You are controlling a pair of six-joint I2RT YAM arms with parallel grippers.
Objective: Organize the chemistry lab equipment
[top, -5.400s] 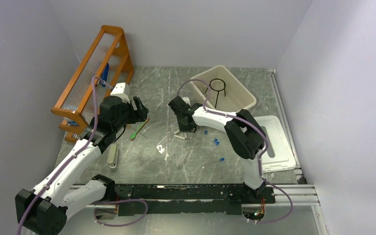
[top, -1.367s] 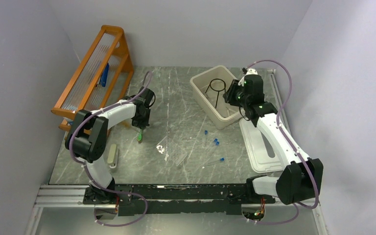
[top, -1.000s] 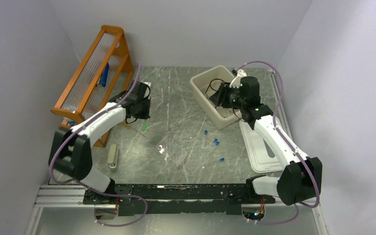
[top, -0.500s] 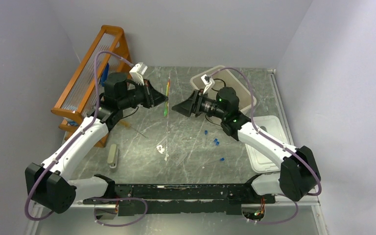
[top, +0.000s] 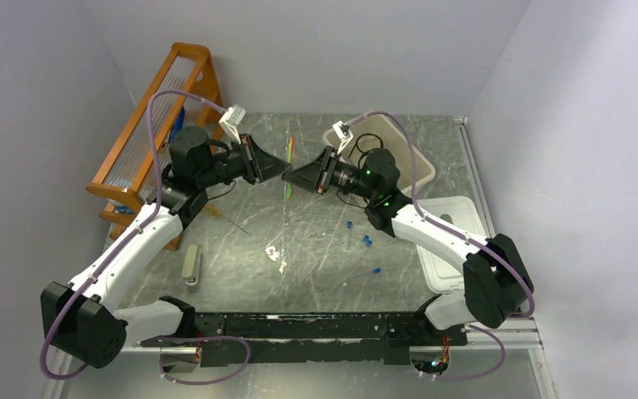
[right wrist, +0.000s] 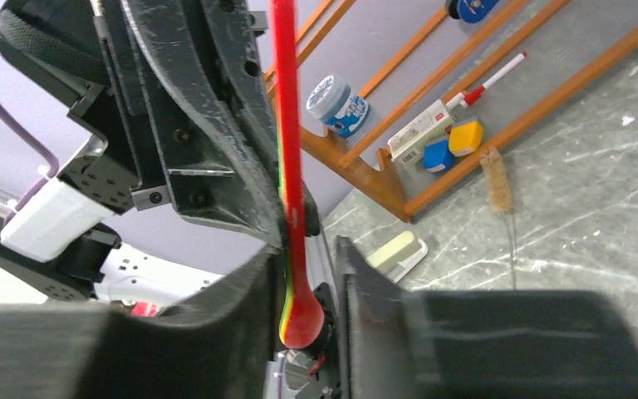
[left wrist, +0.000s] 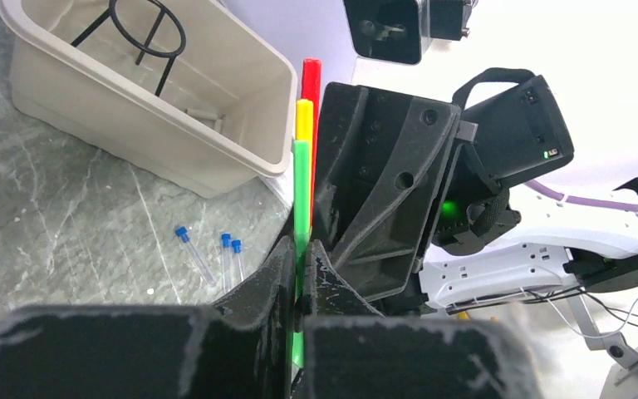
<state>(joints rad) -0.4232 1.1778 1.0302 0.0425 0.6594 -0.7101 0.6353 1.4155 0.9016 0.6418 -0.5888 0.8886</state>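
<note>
Top view: left end effector (top: 285, 169) and right end effector (top: 293, 177) meet at upper centre, above the desk (top: 316, 243), with the green-handled tool (top: 291, 148) upright between them.
Left wrist view: left jaws clamp the tool.
Right wrist view: right jaws flank its red end; clamping cannot be told.

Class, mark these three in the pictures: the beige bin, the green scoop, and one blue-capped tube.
beige bin (left wrist: 133, 125), left wrist view, near side wall
green scoop (left wrist: 301, 191), left wrist view, mid-handle
blue-capped tube (left wrist: 182, 233), left wrist view, its blue cap
</note>
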